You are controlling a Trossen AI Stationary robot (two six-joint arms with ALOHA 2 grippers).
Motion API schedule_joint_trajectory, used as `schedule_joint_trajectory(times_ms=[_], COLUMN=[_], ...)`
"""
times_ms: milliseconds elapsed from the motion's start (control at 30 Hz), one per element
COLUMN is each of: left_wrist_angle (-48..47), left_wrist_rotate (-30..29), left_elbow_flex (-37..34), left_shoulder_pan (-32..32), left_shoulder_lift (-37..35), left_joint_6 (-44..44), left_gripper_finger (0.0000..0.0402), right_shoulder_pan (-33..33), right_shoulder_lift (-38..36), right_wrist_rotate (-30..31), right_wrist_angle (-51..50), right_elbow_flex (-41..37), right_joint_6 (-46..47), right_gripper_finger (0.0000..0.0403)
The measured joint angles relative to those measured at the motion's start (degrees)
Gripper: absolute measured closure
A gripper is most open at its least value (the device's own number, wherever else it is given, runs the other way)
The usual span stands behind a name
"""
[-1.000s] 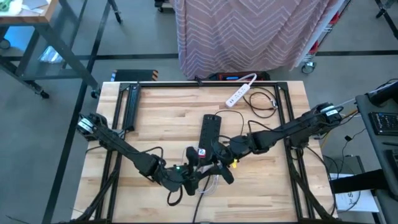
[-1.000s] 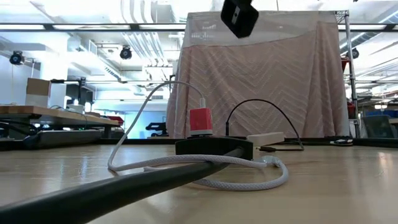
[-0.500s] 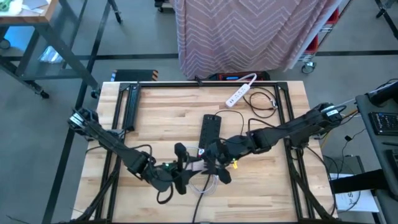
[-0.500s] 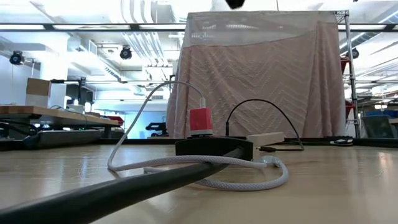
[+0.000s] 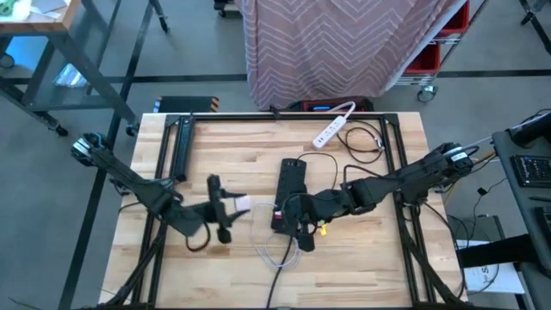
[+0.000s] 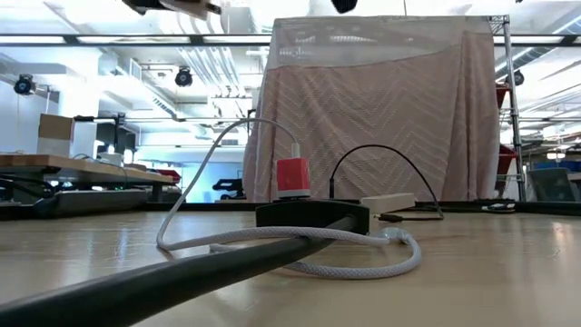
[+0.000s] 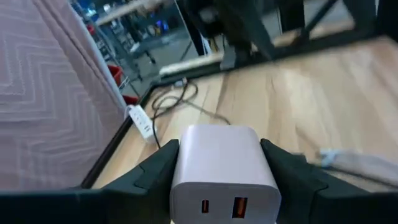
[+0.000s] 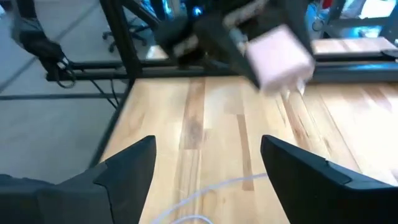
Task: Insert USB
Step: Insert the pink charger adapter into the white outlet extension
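Observation:
My left gripper (image 5: 231, 207) is over the table's left-middle, shut on a pale pink charger block (image 7: 222, 167) whose two USB ports face the wrist camera. A black power strip (image 5: 289, 182) lies at the table's middle. A red charger (image 6: 292, 175) stands plugged into its near end. A white braided cable (image 6: 309, 241) runs from the red charger and loops on the wood in front of the strip. My right gripper (image 5: 299, 231) hangs open just near of the strip's near end, touching nothing. In the right wrist view the pink charger (image 8: 280, 56) shows ahead, in the left gripper. My left gripper pinches the pink charger block by its two opposite side faces (image 7: 180, 168), one finger (image 7: 146, 174) on each side. The block is lifted clear of the table (image 5: 241, 204), with its port face turned back toward the wrist.
A white power strip (image 5: 332, 129) and loose black cables (image 5: 366, 138) lie near the far edge. A thick black cable (image 6: 182, 277) crosses the near table. Black frame rails (image 5: 181, 142) run along both sides. Bare wood lies on the left half.
My left gripper has moved from beside the power strip's near end toward the table's left and a little toward the far edge, rising, with the pink charger still in its fingers. My right gripper has shifted slightly left, closer to the strip.

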Motion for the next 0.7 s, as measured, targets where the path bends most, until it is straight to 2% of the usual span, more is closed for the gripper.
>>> schedule_joint_trajectory(times_ms=[133,233,367,533,700], left_wrist_angle=[11.1,22.0,32.2,41.4,46.8], left_wrist_rotate=[0.2,1.7,5.2,5.6,6.2], left_elbow_flex=[-5.9,-9.4,-13.2,-16.5,-16.3], left_shoulder_pan=[0.0,0.0,0.0,0.1,0.2], left_shoulder_lift=[-4.7,-7.3,-10.1,-11.3,-11.2], left_joint_6=[0.4,1.0,3.2,5.3,4.3], left_gripper_finger=[0.0221,0.0222,0.0222,0.0222,0.0222], right_shoulder_pan=[0.0,0.2,2.7,5.4,5.7], right_shoulder_lift=[2.4,4.3,6.9,10.3,12.7], right_wrist_rotate=[3.7,4.2,3.7,5.1,5.2], right_wrist_angle=[0.1,2.4,12.7,27.1,34.5], right_elbow_flex=[0.1,0.3,0.3,0.3,0.3], right_joint_6=[0.5,-0.3,-7.6,-16.8,-21.0], right_gripper_finger=[0.0143,0.0156,0.0175,0.02,0.0217])
